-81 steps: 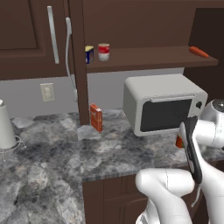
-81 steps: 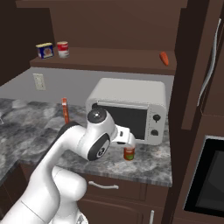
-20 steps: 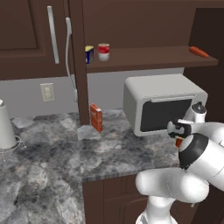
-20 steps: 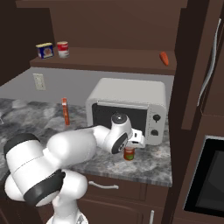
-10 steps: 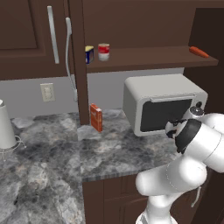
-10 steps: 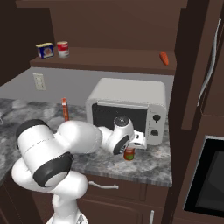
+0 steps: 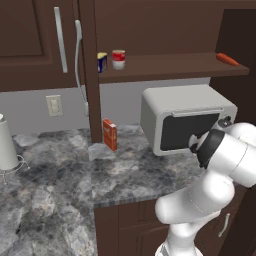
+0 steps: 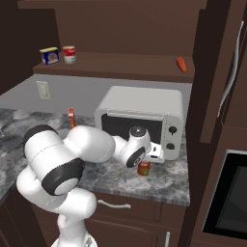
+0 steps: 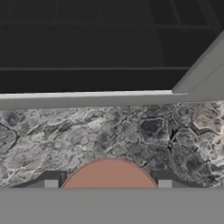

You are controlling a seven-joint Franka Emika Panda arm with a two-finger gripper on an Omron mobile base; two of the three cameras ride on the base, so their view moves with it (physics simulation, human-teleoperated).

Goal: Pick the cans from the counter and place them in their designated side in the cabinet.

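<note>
The tool [image 8: 144, 161] sits over the orange-red can [image 8: 144, 168], which stands on the bench [image 8: 169, 181] near its front edge, before the microwave [image 8: 144, 116]; whether it grips, I cannot tell. On the cabinet shelf [image 8: 120, 67], a red-and-white can [image 8: 69, 54] stands beside a blue-and-yellow container [image 8: 49, 55]. In the hand view, the can top [image 9: 109, 174] lies between the fingertips [image 9: 51, 180].

Grey marbled counter [image 7: 65, 185] — microwave [image 7: 182, 122], orange-red box [image 7: 109, 134], orange-red can [image 8: 144, 168]
</note>
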